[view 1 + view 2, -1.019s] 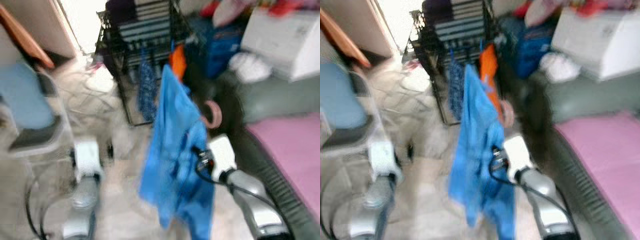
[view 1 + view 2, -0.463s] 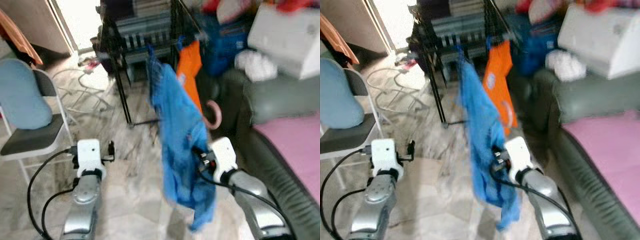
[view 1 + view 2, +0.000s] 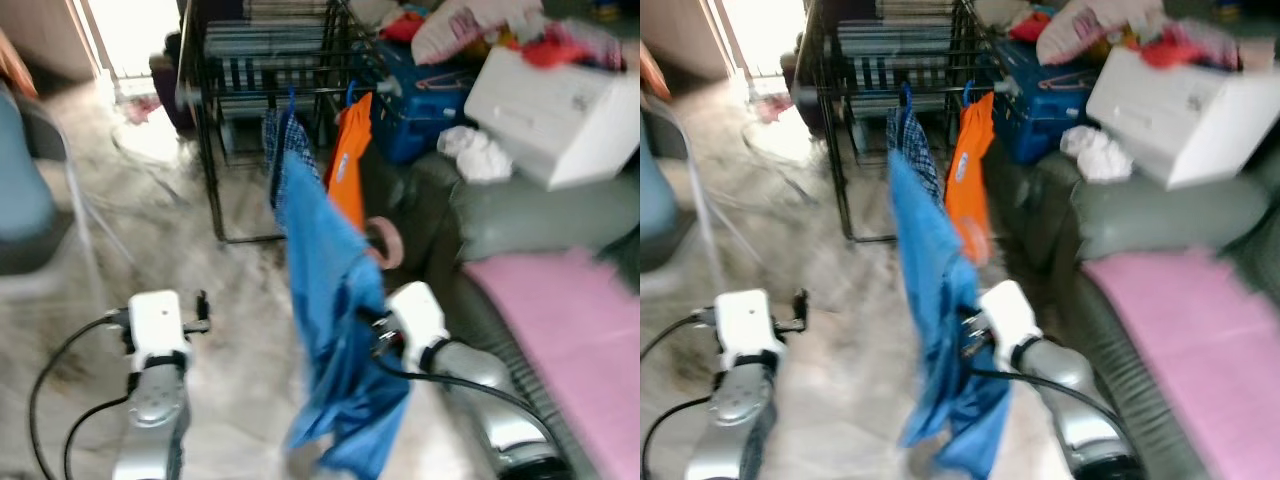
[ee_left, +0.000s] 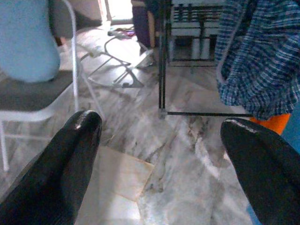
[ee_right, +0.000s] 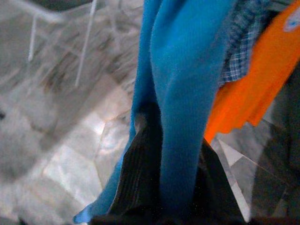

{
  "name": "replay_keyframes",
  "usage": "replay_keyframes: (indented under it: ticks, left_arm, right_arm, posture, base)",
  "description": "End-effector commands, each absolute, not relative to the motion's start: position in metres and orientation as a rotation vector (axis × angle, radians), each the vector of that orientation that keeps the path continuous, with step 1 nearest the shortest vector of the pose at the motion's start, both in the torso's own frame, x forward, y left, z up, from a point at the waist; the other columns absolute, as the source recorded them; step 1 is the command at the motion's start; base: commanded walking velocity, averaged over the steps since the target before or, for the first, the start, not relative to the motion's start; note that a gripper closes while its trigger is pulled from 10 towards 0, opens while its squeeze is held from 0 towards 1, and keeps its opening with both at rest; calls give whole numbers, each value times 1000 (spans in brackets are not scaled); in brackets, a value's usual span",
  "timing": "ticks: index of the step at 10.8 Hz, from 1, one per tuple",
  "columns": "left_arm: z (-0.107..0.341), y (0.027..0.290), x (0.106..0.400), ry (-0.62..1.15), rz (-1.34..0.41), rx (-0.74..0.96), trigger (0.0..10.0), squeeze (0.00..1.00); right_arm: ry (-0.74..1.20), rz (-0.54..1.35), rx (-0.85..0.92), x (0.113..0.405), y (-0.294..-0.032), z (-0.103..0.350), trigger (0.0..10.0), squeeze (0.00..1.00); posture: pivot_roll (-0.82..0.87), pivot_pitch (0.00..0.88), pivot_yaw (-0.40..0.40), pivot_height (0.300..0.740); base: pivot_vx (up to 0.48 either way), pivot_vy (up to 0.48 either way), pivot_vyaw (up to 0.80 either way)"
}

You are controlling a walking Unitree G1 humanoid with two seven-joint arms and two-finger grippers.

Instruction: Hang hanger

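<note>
Blue garment held up before a black rack

The blue garment (image 3: 335,330) is pinched in the right gripper (image 5: 161,154), its long axis hanging vertically over the marble floor (image 4: 187,154) near the black rack (image 3: 215,120). The left gripper (image 4: 161,154) is held wide open, empty.

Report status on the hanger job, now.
Right gripper shut on blue garment, held up facing the black drying rack. Left gripper open, idle. Plaid shirt and orange shirt already hang there.

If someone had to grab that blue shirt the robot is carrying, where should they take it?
Probably near its top, from the open floor side: the blue shirt hangs as a long limp drape with loose lower folds. The right gripper pinches it mid-length.
</note>
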State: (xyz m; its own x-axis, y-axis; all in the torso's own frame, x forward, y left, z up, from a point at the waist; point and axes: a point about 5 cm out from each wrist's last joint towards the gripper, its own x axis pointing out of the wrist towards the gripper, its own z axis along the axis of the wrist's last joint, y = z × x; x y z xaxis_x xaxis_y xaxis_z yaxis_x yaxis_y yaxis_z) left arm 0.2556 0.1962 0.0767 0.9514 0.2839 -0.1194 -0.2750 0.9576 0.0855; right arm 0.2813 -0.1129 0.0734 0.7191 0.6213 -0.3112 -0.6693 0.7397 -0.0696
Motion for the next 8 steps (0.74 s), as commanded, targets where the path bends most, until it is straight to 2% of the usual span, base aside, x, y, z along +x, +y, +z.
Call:
replay_keyframes:
  ticks: [1,3,4,5,6,8]
  left_arm:
    - [90,204,255,70,328,79,10000,0]
    - [88,212,242,85,382,71,10000,0]
    - [84,212,229,104,412,56,10000,0]
    - [83,208,227,104,387,92,10000,0]
    - [85,203,228,101,387,105,10000,0]
    - [90,214,228,101,430,118,10000,0]
  right_arm:
    - [235,772,-213,289,-104,84,10000,0]
    - [232,788,-233,299,-100,82,10000,0]
    - [207,765,-240,304,-104,85,10000,0]
    - [189,720,-216,309,-112,92,10000,0]
    - [172,710,-209,310,-120,94,10000,0]
    - [115,645,-189,318,-116,97,10000,0]
  posture:
    - [27,0,-123,740]
    - [61,0,-92,740]
    - [40,0,-87,740]
    - [49,0,-91,740]
    - [66,0,-82,740]
    - [85,0,-23,740]
  base:
    - [0,0,0]
    - [0,0,0]
    - [0,0,0]
    - [0,0,0]
    - [0,0,800]
    - [0,0,800]
